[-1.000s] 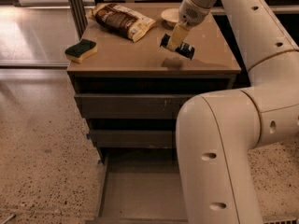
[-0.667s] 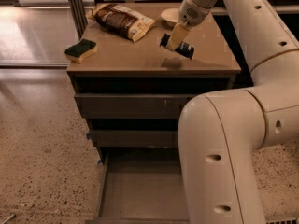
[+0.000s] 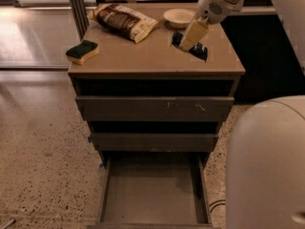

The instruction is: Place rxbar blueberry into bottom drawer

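Note:
The rxbar blueberry (image 3: pixel 199 50), a dark navy flat bar, is at the right side of the cabinet top, tilted. My gripper (image 3: pixel 190 38) comes down from the upper right. Its yellow finger (image 3: pixel 193 32) lies across the bar and it looks shut on it. I cannot tell whether the bar touches the top or hangs just above it. The bottom drawer (image 3: pixel 152 194) is pulled open below, and its flat grey floor holds nothing.
A green-and-yellow sponge (image 3: pixel 82 51) sits at the left of the cabinet top. A brown-and-white snack bag (image 3: pixel 125 21) and a white bowl (image 3: pixel 178 17) are at the back. The two upper drawers (image 3: pixel 155 109) are closed. My large white arm link (image 3: pixel 267 166) fills the lower right.
My arm has moved: my big arm link now sits further right and more of the open bottom drawer shows. The gripper still holds the bar over the right of the cabinet top.

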Motion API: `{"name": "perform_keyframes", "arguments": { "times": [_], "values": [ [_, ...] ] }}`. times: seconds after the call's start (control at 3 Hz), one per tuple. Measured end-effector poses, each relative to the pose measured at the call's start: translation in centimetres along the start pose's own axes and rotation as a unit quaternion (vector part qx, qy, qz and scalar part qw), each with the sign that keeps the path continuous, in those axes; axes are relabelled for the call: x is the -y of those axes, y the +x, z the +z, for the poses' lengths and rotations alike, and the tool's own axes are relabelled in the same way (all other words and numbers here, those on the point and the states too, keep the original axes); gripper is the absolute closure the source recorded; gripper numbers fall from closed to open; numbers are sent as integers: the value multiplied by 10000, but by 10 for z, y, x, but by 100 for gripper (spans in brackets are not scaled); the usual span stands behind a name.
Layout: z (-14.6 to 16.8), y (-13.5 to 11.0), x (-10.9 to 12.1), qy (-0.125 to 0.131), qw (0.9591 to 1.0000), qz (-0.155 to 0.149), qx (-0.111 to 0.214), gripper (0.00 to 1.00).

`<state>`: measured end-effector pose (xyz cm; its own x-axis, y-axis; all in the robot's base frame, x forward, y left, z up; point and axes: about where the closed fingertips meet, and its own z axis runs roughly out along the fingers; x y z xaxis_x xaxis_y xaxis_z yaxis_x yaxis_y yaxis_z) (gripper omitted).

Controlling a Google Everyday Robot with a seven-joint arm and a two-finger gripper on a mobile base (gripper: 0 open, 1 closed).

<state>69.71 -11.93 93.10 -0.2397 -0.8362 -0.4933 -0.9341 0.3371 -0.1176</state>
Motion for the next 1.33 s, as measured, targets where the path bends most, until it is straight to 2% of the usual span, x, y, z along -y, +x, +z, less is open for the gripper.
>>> {"name": "perform_keyframes", "arguments": {
  "times": [0.33,0.67,1.0,1.33],
  "values": [
    [-29,-1,-40,16,9996,-96,252,100],
    [-37,-3,-90,-150,9988,-91,457,100],
    [-12,10,-114,-469,9985,-60,277,100],
    [-9,10,-115,-474,9985,-47,266,100]
  ]
}}
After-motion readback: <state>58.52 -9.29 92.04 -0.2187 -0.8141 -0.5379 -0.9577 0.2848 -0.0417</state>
